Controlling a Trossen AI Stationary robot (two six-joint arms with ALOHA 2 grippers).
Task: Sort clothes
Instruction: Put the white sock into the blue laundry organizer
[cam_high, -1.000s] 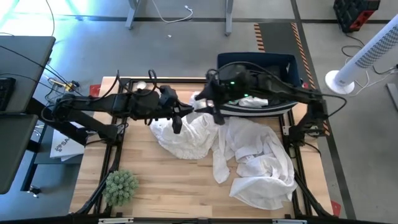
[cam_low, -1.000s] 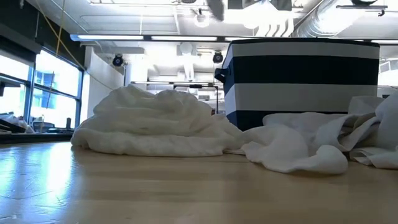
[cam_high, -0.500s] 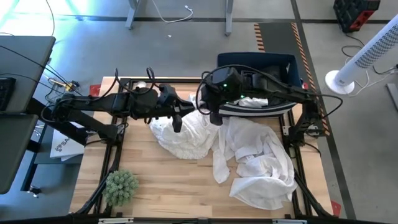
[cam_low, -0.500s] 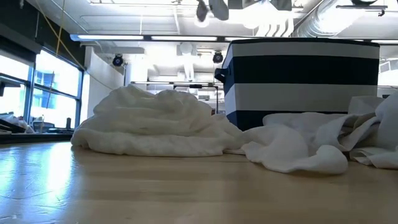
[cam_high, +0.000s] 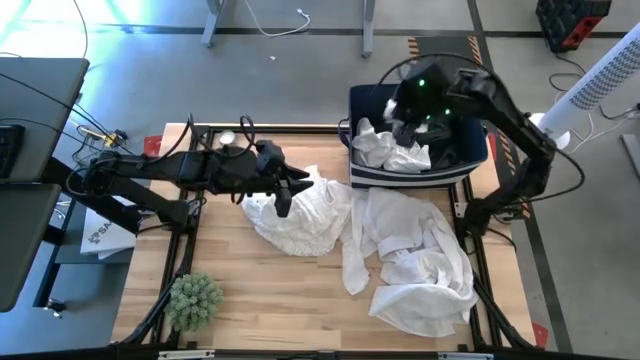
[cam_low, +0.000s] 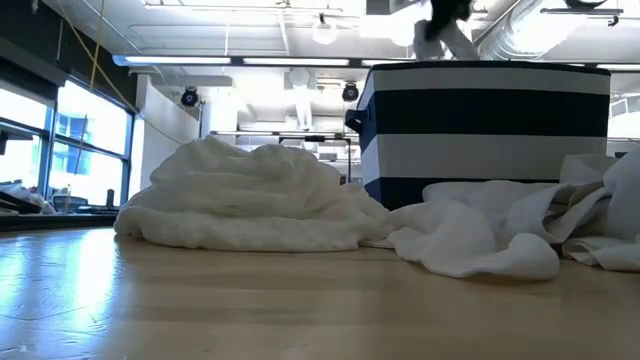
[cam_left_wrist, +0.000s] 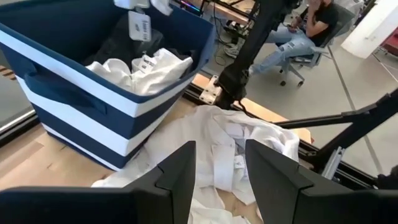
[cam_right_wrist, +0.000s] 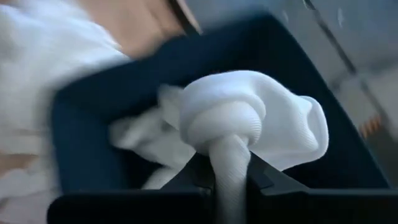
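My right gripper (cam_high: 410, 118) hangs over the navy blue and white striped bin (cam_high: 412, 178), shut on a small white knotted garment (cam_right_wrist: 249, 118). White clothes (cam_high: 388, 148) lie in the bin on something dark. My left gripper (cam_high: 290, 185) is open and empty high above a heap of white clothes (cam_high: 300, 215) on the table. In the left wrist view its fingers (cam_left_wrist: 180, 174) stand apart over the white cloth. A second, larger spread of white garments (cam_high: 415, 260) lies at the right, reaching up to the bin's near wall. My right gripper pinches a narrow twisted strand of the white garment (cam_right_wrist: 227, 163) between its two fingers, just below the knot. The knotted bulk bulges out beyond the fingertips, lifted clear over the bin's opening (cam_right_wrist: 93, 124).
A green spiky plant (cam_high: 193, 298) stands at the table's near left corner. The bin (cam_low: 485, 130) stands at the far right, in the low view behind the white heaps (cam_low: 240, 200). Bare wood lies along the near edge. A seated person (cam_left_wrist: 298, 37) shows beyond the table.
My right gripper has swung from above the far edge of the white heap, left of the bin, toward the table's far right corner. It now hangs over the bin and carries the small white garment with it. My left arm has kept still.
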